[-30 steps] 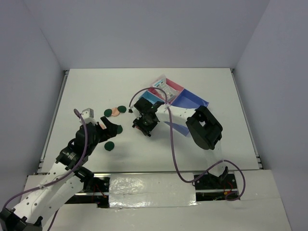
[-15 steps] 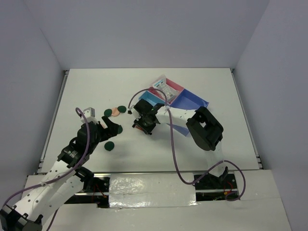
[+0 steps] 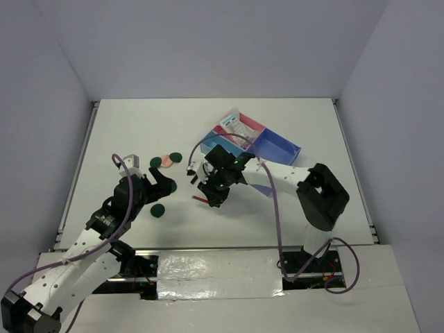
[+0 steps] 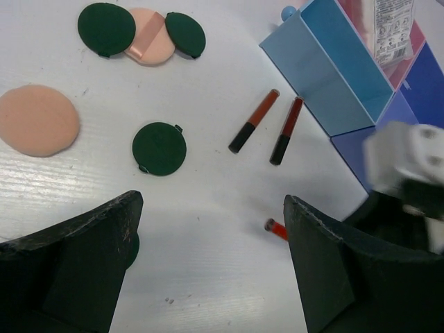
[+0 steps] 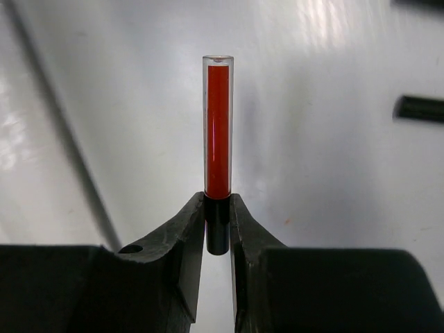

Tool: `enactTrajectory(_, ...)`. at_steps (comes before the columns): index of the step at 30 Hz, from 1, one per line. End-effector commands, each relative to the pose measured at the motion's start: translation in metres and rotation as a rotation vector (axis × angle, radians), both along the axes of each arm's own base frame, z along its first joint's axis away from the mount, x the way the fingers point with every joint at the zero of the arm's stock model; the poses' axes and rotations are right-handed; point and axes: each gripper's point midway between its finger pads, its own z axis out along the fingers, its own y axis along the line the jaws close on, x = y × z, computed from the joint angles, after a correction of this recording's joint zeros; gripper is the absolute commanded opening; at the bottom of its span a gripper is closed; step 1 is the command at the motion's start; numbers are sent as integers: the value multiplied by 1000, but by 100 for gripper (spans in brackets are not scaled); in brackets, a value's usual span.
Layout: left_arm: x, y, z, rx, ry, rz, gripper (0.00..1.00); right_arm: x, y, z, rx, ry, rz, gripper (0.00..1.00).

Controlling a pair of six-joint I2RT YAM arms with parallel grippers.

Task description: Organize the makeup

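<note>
From above, the right gripper [image 3: 210, 193] hovers near the tray [image 3: 281, 148], a stick [image 3: 199, 199] poking out. At the left wrist, the left gripper [image 4: 211, 270] gapes wide, holding nothing — two sticks [image 4: 254, 130] lie beside the tray, discs [image 4: 159, 148] scattered. At the right wrist, jaws pinch the stick's black end.

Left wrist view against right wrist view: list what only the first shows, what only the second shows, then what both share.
Only the left wrist view: the open left gripper, dark green discs, peach discs, two red-and-black sticks lying beside the blue tray, and a white packet in its pink compartment.
Only the right wrist view: the right gripper shut on the black end of the held stick, seen full length.
Both: that stick, though the left wrist view catches only its red tip, and the white table.
</note>
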Motion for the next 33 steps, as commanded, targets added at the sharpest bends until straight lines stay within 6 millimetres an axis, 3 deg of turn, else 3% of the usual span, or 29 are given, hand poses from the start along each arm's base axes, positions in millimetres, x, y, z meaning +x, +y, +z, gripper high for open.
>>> enactTrajectory(1,8,-7,9,-31,-38,-12,95,-20,11,71,222,-43,190,12)
enactTrajectory(3,8,-8,9,-33,-37,-15,95,-24,7,87,279,-45,242,10)
enactTrajectory(5,10,-9,8,-37,-36,-18,95,-9,-2,106,327,-106,195,10)
enactTrajectory(9,10,-12,6,-50,-36,-25,94,32,-29,134,380,-204,49,10)
enactTrajectory(11,10,-13,5,-56,-37,-28,94,62,-55,146,396,-257,-83,11)
enactTrajectory(13,11,-14,5,-60,-38,-29,94,83,-78,144,375,-297,-180,11)
enactTrajectory(17,13,-16,4,-61,-38,-36,94,124,-142,136,313,-373,-411,12)
enactTrajectory(23,14,-20,0,-64,-28,-48,94,150,-210,111,223,-448,-642,17)
enactTrajectory(27,15,-23,-2,-64,-25,-61,94,155,-228,91,191,-422,-695,20)
enactTrajectory(33,20,-28,-3,-44,-9,-86,92,167,-227,72,161,-358,-703,29)
